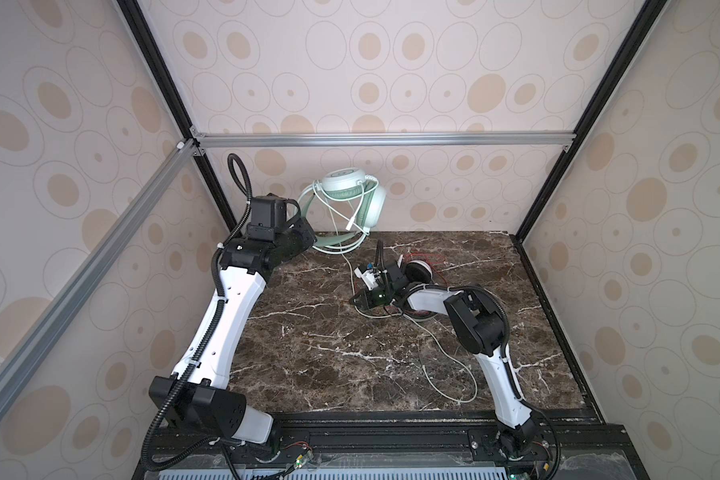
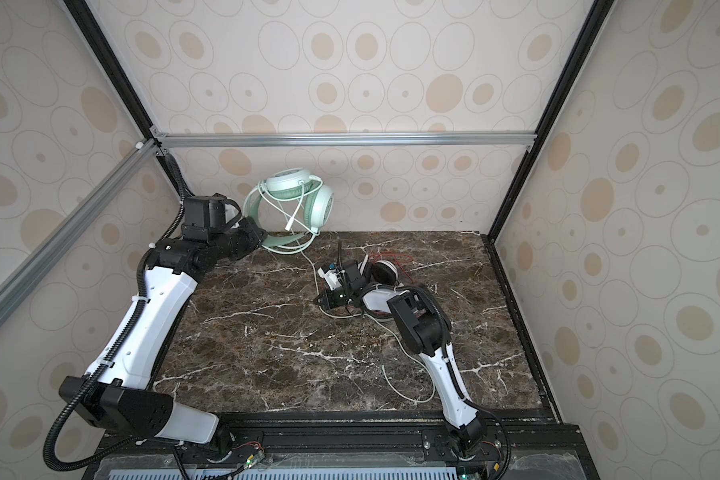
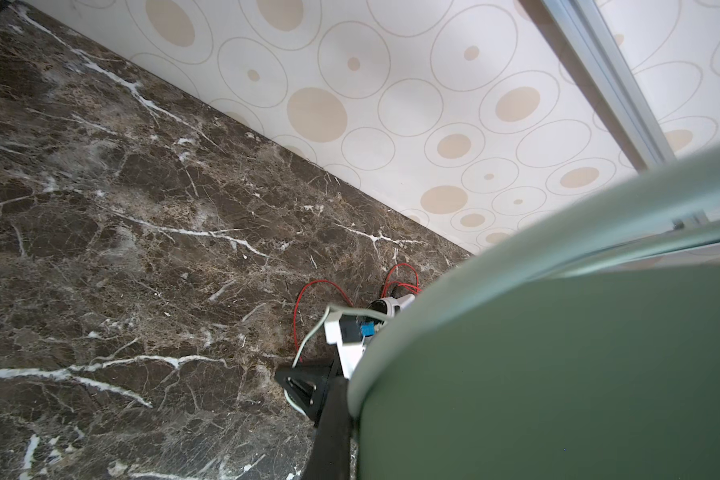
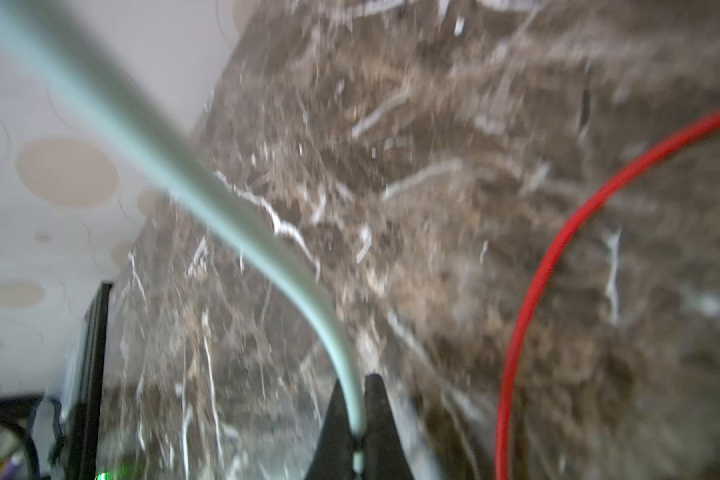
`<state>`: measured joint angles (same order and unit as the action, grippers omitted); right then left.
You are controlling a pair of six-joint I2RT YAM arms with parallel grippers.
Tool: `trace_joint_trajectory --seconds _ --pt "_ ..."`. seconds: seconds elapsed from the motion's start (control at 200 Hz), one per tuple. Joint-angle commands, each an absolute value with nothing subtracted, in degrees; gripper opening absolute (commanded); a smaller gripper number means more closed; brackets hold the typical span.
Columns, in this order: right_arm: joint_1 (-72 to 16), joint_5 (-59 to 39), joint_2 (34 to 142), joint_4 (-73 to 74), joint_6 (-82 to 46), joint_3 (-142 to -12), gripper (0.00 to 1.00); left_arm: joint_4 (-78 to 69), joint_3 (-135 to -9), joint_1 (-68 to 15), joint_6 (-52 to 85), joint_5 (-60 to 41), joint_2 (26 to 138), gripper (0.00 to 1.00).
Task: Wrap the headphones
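Note:
The mint green headphones hang in the air against the back wall. My left gripper is shut on their headband, which hides all but one black finger. Their pale green cable runs down to mid-table, where my right gripper is shut on it, then loops toward the front right. The white-and-black headphones lie behind the right wrist, partly hidden. Their thin red cable is spread beside them.
The dark marble table is boxed in by patterned walls and black frame posts. A black rail runs along the front edge. The right arm's elbow hangs low over the right half.

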<state>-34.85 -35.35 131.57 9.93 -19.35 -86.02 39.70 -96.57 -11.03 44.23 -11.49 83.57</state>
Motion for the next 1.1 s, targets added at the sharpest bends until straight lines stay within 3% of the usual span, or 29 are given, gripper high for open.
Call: trace_joint_trajectory --seconds 0.0,0.185,0.405,0.575,1.095 --pt "-35.32 -35.26 123.92 13.47 -19.96 -77.89 0.00 34.62 -96.69 -10.63 46.36 -12.96 80.91 0.00" --pt "-35.62 -31.07 108.60 8.99 -15.35 -62.52 0.00 35.96 -96.91 -9.99 44.72 -11.18 81.29 0.00" --pt "-36.20 -18.65 92.37 -3.36 -9.02 -51.68 0.00 37.12 -97.12 -5.64 44.10 -13.76 82.23 0.00" --pt "-35.91 -10.94 82.94 -1.90 -10.99 -42.01 0.00 39.34 -98.91 -3.60 44.16 -16.06 82.12 0.00" --pt "-35.86 -0.36 72.59 -5.93 -14.93 -35.09 0.00 41.02 -96.81 0.18 43.29 -14.00 79.90 0.00"
